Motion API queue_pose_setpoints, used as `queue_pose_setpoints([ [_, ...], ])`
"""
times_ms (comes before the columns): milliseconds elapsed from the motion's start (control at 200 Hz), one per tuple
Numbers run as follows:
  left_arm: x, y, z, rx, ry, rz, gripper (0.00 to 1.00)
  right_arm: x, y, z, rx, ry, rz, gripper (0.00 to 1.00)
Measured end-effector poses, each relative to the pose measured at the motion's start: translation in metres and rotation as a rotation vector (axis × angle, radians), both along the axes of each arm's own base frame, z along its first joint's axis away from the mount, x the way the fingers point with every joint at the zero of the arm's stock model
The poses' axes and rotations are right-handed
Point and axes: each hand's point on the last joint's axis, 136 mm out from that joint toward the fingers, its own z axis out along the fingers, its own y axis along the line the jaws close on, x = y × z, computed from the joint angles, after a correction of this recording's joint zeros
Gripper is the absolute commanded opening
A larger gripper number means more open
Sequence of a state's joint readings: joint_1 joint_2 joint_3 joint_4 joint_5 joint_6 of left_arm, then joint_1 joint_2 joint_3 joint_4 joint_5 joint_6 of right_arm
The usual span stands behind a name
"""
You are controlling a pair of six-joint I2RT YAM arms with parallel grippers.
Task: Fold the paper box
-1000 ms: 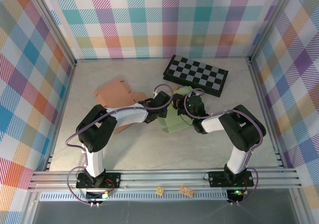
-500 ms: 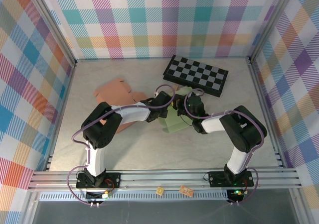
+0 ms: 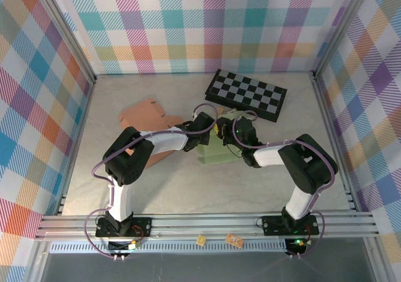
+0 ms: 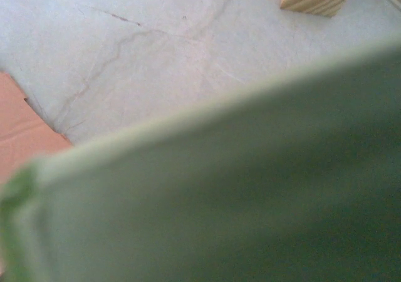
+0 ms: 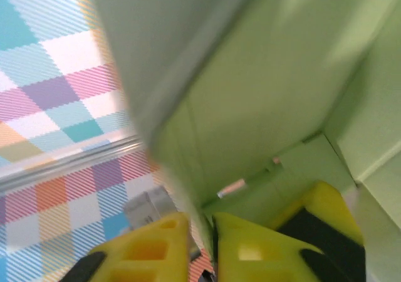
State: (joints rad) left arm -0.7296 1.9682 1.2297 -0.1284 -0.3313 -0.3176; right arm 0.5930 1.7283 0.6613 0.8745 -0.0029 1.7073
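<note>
Bright, even overhead light casts soft shadows; both wrist views blur badly on the close green paper box (image 4: 250,188).

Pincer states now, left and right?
Left pincer: closed, at the light green paper box; grip unclear.
Right pincer: opening at that box's wall.

L gripper (image 3: 210,135) closed, R gripper (image 5: 210,235) nearly closed, arms angled inward

1. No text, label, brand, number or sign can be read in any view.
2. Inside the green paper box (image 5: 263,106), a small pale strip (image 5: 232,187) beside a fold is too blurred to read.
3. The chessboard (image 3: 246,94) on the tabletop carries plain dark and light squares.
</note>
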Motion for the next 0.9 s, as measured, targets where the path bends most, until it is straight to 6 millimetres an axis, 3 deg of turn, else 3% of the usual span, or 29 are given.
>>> queue_pose_setpoints([
  [180,0.001,-0.001,0.002,-0.005,-0.002,0.004,0.00,-0.014,0.004,-0.006,-0.026,0.064,0.033,0.57],
  [275,0.000,0.000,0.002,-0.001,0.009,0.008,0.00,-0.019,0.000,0.007,-0.034,0.065,0.034,0.69],
  [370,0.000,0.003,0.005,0.000,0.036,0.022,0.00,-0.023,-0.004,0.035,-0.056,0.051,0.040,0.79],
  [530,-0.004,0.012,0.014,-0.001,0.130,0.056,0.00,-0.027,-0.018,0.107,-0.132,-0.009,0.053,0.81],
  [655,0.000,0.021,0.035,-0.045,0.223,0.094,0.00,-0.028,-0.041,0.151,-0.241,-0.074,0.059,0.80],
  [750,0.002,0.026,0.052,-0.100,0.290,0.109,0.00,-0.023,-0.062,0.158,-0.323,-0.084,0.066,0.79],
  [900,-0.011,0.035,0.062,-0.168,0.439,0.115,0.00,-0.019,-0.088,0.141,-0.476,-0.023,0.126,0.79],
])
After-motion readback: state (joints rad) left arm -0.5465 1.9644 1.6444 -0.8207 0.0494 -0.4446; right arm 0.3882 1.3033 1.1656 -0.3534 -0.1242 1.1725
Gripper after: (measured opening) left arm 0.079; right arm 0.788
